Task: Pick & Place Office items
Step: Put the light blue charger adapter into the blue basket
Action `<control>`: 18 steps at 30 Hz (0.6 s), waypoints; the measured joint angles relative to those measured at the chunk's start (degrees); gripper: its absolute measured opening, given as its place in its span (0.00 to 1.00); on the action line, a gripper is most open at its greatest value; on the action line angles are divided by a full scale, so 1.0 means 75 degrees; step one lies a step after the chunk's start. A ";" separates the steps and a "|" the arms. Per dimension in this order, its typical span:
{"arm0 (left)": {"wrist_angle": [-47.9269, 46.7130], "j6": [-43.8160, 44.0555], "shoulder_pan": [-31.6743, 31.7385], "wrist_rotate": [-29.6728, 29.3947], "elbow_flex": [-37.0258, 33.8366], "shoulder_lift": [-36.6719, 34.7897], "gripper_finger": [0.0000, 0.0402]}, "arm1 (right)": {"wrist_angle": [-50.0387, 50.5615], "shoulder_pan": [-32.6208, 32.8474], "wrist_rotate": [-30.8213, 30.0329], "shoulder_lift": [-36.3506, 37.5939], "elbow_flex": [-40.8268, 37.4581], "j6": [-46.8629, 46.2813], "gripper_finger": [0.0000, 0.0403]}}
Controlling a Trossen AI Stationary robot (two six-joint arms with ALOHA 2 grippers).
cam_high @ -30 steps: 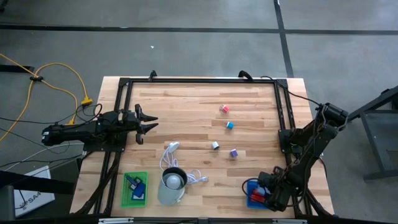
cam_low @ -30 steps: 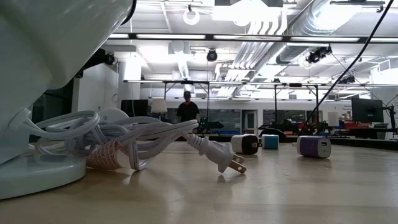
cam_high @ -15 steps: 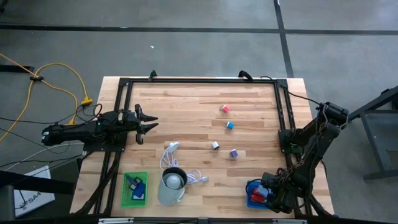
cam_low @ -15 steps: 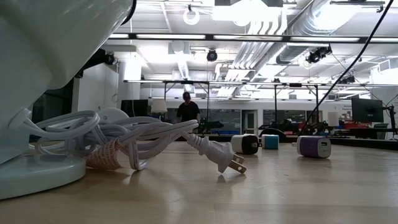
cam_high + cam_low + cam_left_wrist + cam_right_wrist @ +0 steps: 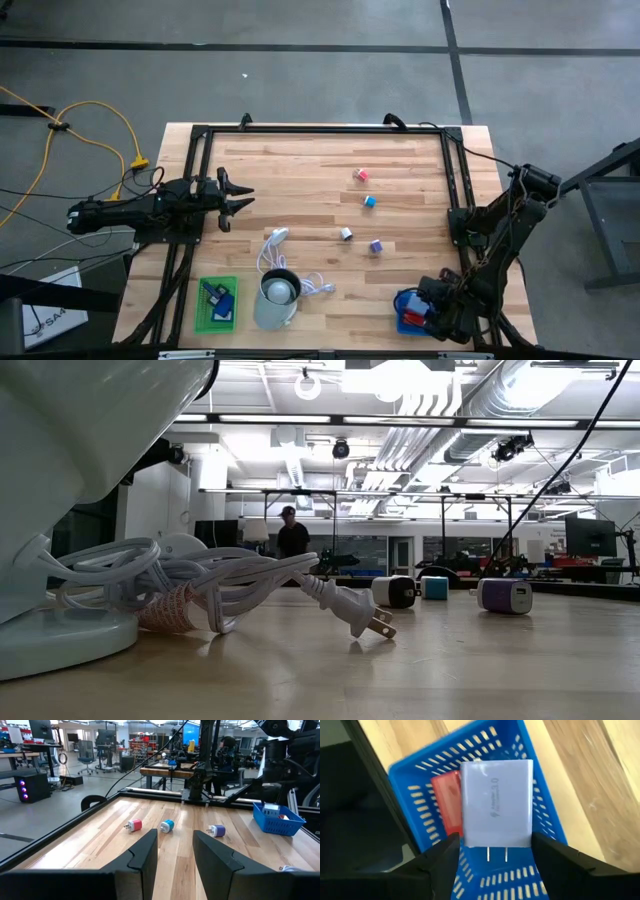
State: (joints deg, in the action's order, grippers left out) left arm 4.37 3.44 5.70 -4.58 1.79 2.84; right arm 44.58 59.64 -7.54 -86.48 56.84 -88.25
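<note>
Already the right hand (image 5: 495, 851) pinches a white charger (image 5: 496, 804) over the blue basket (image 5: 407, 300) at lower right, while four chargers (image 5: 369, 201) remain mid-tabletop and the left hand (image 5: 240, 200) waits spread at left.

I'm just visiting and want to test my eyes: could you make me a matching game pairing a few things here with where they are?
Things:
1. white flat plug-in charger
2. small purple block
3. green plastic tray
4. white coiled cable

Places:
A. near the table's front left corner
B. loose on the bare wood, mid-table
C. beside the pale cup
D. between the right gripper fingers, over the blue basket

Pairs: 1-D, 2-B, 3-A, 4-C
</note>
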 joint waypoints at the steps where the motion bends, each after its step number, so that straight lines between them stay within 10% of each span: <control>1: 0.0001 -0.0003 -0.0001 0.0000 -0.0001 -0.0001 0.30 | -0.0050 0.0000 -0.0049 0.0000 0.0000 0.0000 0.58; 18: 0.0000 -0.0003 0.0000 0.0000 0.0000 -0.0001 0.30 | 0.0222 -0.0492 -0.0186 0.0000 0.0000 0.0542 0.58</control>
State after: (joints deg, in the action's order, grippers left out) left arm 4.37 3.42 5.71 -4.58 1.79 2.83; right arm 46.24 55.95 -8.93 -86.48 56.84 -84.18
